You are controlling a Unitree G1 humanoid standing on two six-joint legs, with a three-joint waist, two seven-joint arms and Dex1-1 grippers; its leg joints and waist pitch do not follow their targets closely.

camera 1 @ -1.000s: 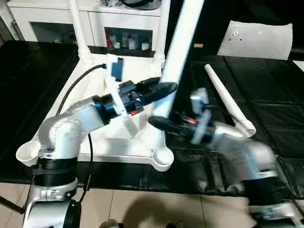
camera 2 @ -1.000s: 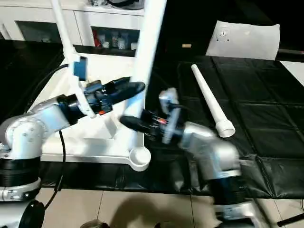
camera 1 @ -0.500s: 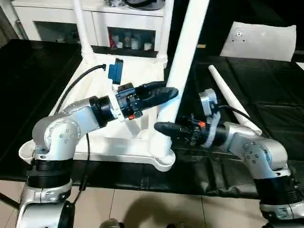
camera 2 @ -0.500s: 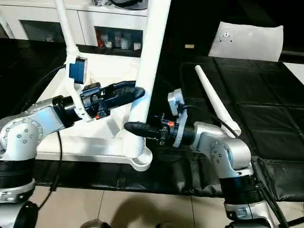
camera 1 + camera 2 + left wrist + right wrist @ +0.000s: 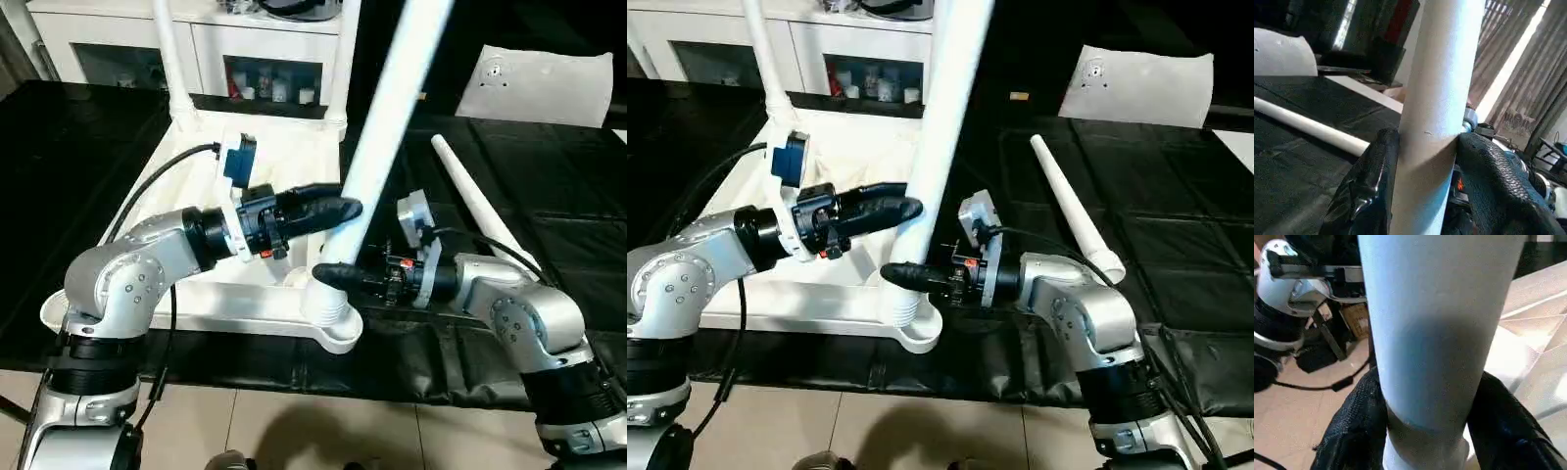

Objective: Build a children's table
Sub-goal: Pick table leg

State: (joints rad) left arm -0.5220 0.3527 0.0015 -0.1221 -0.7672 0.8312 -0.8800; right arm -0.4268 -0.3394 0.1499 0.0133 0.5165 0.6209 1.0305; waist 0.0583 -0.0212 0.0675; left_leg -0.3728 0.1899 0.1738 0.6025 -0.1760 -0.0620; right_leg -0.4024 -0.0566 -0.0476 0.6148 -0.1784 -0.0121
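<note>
The white tabletop [image 5: 294,147] lies upside down on the black mat, ribs up. Two tube legs [image 5: 167,59] [image 5: 338,59] stand in its far corner sockets. A third leg [image 5: 392,108] leans to the right, with its foot at the near right corner socket [image 5: 338,328]. My left gripper [image 5: 338,209] is shut on this leg from the left, its fingers [image 5: 1376,166] pressed against both sides of the tube. Just above the foot, my right gripper [image 5: 328,276] is shut on it too, fingers [image 5: 1359,421] hugging the tube. Another leg [image 5: 475,211] lies loose on the mat to the right.
A white cabinet with glass doors [image 5: 265,59] stands behind the tabletop. A white chair back stands at the back right. The near left corner socket [image 5: 59,311] rests on the mat near its front edge, with tiled floor [image 5: 294,431] beyond.
The held leg's foot has settled at the near right socket and its top now leans further right. My left fingers have narrowed onto the tube. My right gripper has kept hold low down.
</note>
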